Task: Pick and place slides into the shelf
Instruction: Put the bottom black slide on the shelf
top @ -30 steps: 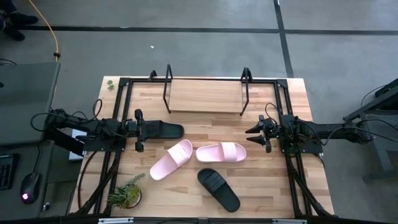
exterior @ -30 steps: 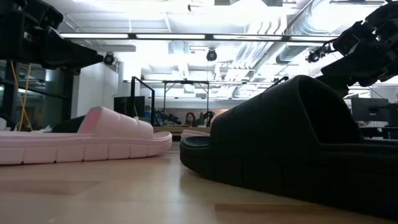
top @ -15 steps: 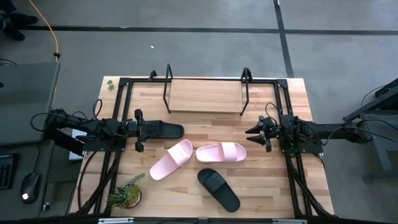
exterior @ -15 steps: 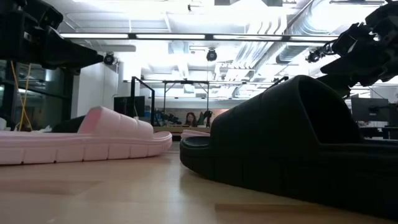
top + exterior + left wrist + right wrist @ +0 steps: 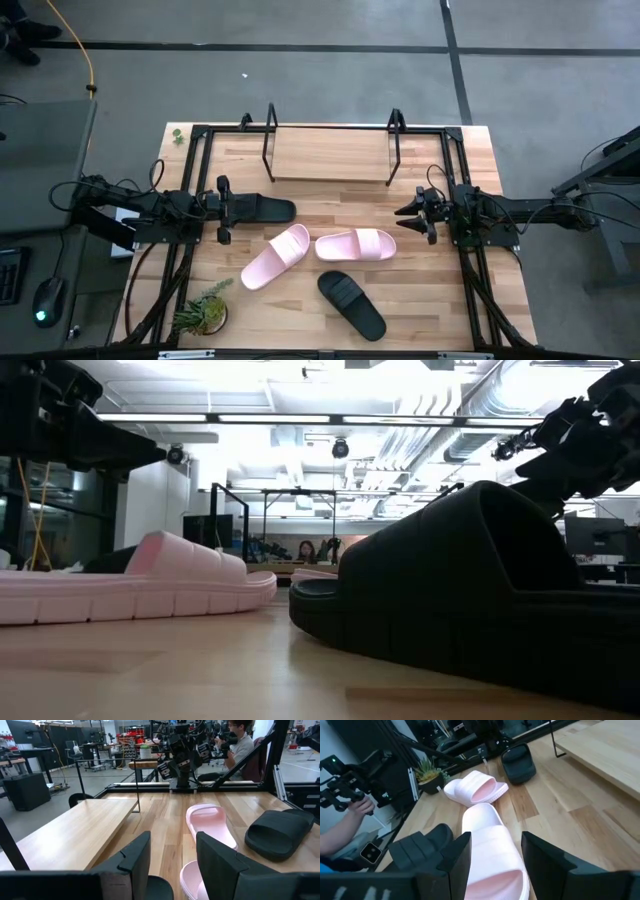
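Note:
Four slides lie sole-down on the table. One black slide (image 5: 265,210) sits just in front of my left gripper (image 5: 228,210), which is open and raised over its near end (image 5: 152,889). Two pale pink slides (image 5: 275,257) (image 5: 356,244) lie mid-table, and the second black slide (image 5: 352,305) is nearer the near edge. My right gripper (image 5: 405,212) is open and hovers beside the right-hand pink slide (image 5: 490,850). The shelf (image 5: 330,155) stands at the far edge on its black end hoops, its wooden board bare.
A small potted plant (image 5: 205,310) stands at the near left corner. A black frame (image 5: 200,135) runs around the table. A person (image 5: 240,740) sits beyond the right side, and a hand (image 5: 357,805) shows past the near side. Bare wood lies between the slides and the shelf.

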`<state>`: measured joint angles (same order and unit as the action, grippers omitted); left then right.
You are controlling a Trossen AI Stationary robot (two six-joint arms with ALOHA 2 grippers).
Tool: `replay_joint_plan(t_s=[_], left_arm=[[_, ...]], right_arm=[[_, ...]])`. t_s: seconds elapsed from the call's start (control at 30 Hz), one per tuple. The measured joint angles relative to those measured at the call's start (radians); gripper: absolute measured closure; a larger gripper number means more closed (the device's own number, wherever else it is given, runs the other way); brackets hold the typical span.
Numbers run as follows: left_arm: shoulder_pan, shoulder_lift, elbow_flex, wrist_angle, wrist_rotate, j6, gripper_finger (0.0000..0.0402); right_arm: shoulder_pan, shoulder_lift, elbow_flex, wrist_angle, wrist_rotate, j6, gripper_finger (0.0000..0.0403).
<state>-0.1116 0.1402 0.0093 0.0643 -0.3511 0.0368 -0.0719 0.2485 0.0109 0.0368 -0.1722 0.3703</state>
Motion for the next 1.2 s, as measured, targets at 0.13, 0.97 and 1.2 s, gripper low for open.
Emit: replay_joint_plan(t_s=[0.13, 0.97, 1.2], left_arm=[[0.0, 0.0, 0.0, 0.0, 0.0, -0.043, 0.0259], [0.0, 0.0, 0.0, 0.006, -0.02, -0.231, 0.0259], [0.0, 0.0, 0.0, 0.112, -0.019, -0.253, 0.0259]], right_arm=[[0.0, 0.0, 0.0, 0.0, 0.0, -0.023, 0.0238], [0.0, 0.0, 0.0, 0.073, 0.095, -0.031, 0.0238], [0.0, -0.001, 0.0, 0.17, 0.116, -0.034, 0.0238]])
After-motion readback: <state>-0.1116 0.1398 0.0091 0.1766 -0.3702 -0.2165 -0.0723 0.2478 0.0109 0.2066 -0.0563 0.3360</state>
